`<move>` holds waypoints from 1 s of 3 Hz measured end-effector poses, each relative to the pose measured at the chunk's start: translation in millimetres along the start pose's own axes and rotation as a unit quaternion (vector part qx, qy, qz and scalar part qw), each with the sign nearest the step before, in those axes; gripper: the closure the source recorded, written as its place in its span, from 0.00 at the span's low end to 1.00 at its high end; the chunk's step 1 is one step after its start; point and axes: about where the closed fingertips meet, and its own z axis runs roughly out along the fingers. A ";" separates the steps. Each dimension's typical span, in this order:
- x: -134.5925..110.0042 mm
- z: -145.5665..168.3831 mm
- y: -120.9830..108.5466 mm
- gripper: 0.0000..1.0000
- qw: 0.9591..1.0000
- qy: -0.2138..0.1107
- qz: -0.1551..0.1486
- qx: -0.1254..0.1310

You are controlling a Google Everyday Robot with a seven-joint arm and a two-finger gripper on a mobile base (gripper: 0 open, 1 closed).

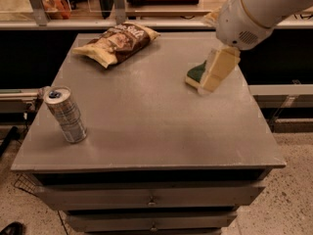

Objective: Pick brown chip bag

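Observation:
The brown chip bag (117,43) lies flat at the far left of the grey table top (156,121), its dark brown centre with white lettering facing up and its pale yellow ends at either side. My gripper (216,71) hangs from the white arm (259,9) that comes in from the upper right. It hovers over the far right part of the table, well to the right of the bag and apart from it. It holds nothing that I can see.
A green-and-yellow sponge (195,73) lies just behind and left of the gripper, partly hidden by it. A silver can (66,114) stands tilted near the left front edge. Drawers (151,199) sit under the top. A shelf with glass panels runs behind the table.

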 end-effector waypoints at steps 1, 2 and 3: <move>-44.4 37.1 -34.7 0.00 0.999 -0.046 -0.019 0.013; -84.5 79.5 -67.8 0.00 0.996 -0.079 -0.021 0.023; -120.1 130.9 -100.8 0.00 0.993 -0.118 0.014 0.019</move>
